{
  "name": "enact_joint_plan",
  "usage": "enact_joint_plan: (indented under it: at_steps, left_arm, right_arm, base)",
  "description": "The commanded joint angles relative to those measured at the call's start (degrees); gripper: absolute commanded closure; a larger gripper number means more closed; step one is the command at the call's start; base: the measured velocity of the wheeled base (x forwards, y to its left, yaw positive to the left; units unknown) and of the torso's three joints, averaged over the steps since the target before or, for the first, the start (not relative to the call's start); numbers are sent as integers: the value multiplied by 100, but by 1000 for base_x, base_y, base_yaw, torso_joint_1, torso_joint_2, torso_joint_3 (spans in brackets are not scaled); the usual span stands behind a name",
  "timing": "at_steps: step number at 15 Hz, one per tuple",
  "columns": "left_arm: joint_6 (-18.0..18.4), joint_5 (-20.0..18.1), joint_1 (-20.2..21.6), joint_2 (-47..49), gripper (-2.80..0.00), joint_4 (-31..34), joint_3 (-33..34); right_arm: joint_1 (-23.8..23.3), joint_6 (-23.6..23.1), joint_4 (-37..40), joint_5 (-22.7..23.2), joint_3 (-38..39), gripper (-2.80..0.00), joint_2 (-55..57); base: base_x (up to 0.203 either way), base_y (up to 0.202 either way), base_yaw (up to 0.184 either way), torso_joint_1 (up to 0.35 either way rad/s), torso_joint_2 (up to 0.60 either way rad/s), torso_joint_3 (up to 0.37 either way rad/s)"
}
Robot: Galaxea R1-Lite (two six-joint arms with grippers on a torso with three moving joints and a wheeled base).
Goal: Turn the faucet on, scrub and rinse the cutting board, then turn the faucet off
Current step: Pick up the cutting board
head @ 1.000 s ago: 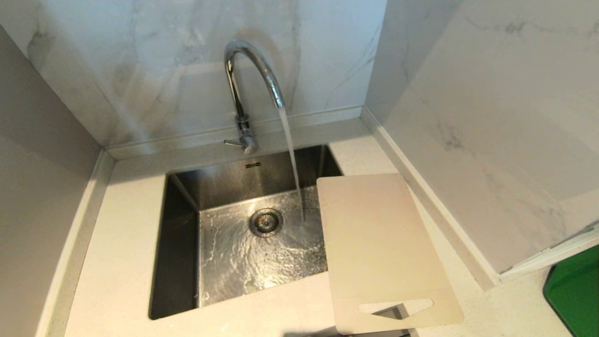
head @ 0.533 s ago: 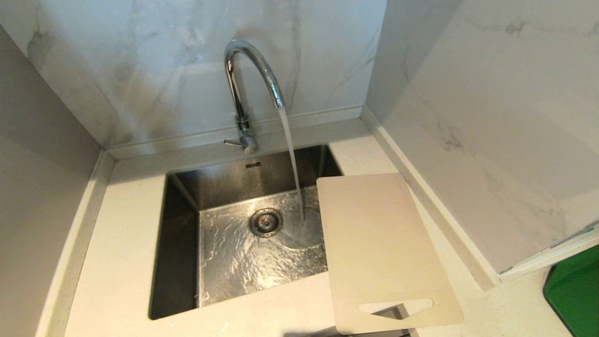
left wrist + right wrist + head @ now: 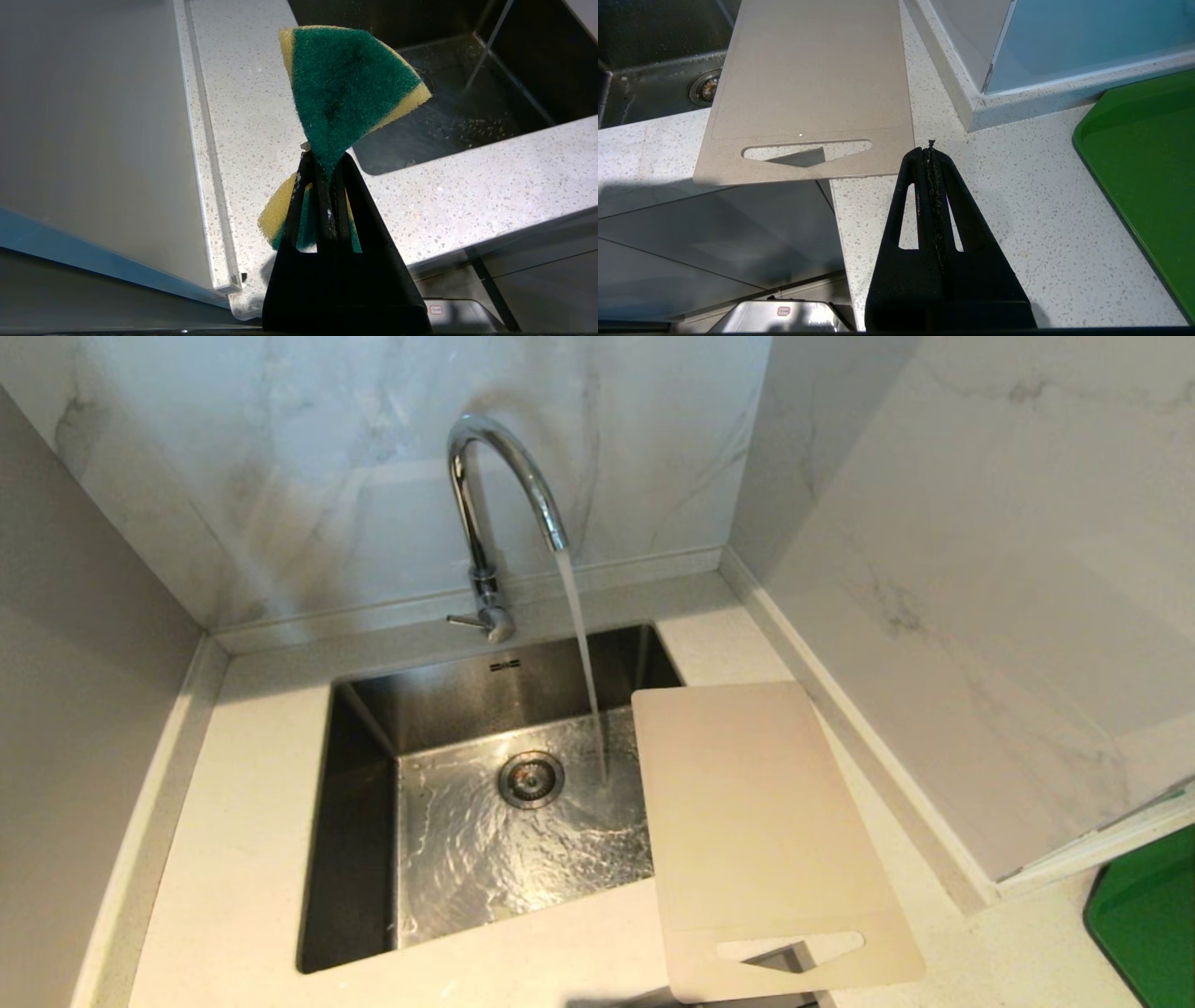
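Water [image 3: 583, 653] keeps running from faucet [image 3: 485, 495]; cutting board [image 3: 756, 821] unmoved.

Speckled countertop [image 3: 243, 859] under cutting board [image 3: 756, 821]

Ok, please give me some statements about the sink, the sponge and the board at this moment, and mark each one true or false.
1. Water runs from the faucet into the sink. True.
2. The cutting board lies flat on the bottom of the sink. False: it rests on the counter at the sink's right edge, partly over the basin, its slot end past the counter's front edge.
3. The left gripper is shut on a green and yellow sponge. True.
4. The right gripper holds the cutting board. False: it is shut and empty, near the board's slot end.
5. The stream falls on the cutting board. False: it lands beside the board, near the drain.
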Motion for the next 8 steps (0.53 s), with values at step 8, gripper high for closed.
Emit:
enact_joint_plan:
  at_steps: [8]
  left_arm:
    - [-4, -1, 2, 1, 0, -2, 0]
  right_arm:
    - [9, -162, 893, 141, -1136, 0, 760]
  base:
    - [0, 0, 0, 0, 0, 0]
